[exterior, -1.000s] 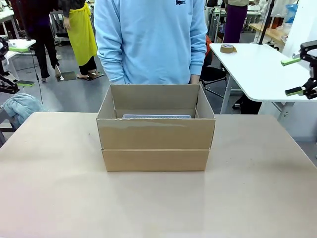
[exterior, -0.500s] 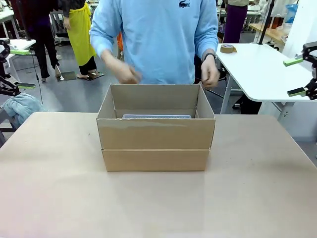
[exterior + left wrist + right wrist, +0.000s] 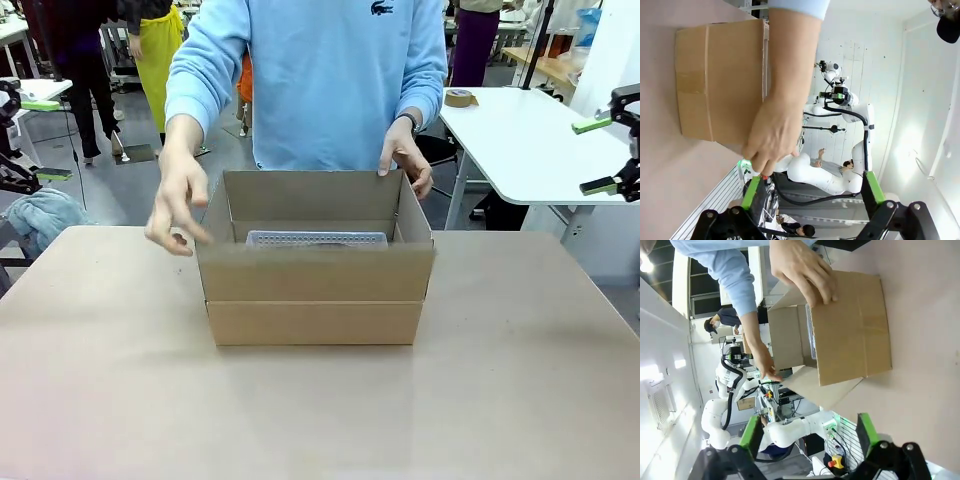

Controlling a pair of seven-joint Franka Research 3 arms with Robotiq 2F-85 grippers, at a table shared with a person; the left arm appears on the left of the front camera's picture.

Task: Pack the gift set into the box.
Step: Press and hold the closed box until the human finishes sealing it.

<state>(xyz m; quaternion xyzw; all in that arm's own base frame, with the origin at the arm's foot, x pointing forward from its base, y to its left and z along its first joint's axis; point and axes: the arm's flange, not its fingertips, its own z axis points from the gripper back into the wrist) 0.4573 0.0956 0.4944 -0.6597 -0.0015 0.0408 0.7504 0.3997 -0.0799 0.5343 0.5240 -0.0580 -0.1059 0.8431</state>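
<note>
- Front view: the box (image 3: 315,323) sits near the picture's middle on the table (image 3: 320,420), top open, presumably so the person can close it from above. The gift set (image 3: 316,239) is inside, its top edge showing just above the near wall, so packing looks nearly done and folding the flaps seems next. At centre left the person's right hand (image 3: 178,203) reaches beside the box corner; the person's left hand (image 3: 407,160) is at the far right corner, probably to steady it. The robot's left hand (image 3: 46,139) and the robot's right hand (image 3: 596,155), at the frame's side edges, are spread and hold nothing (out of the person's way, I'd judge).
- Left wrist view: lower middle, the fingers stand wide apart. A person's hand lies by the box's side.
- Right wrist view: fingers also well parted, with the gift set's pale edge upper middle, inside the box; a flap hangs outward.
</note>
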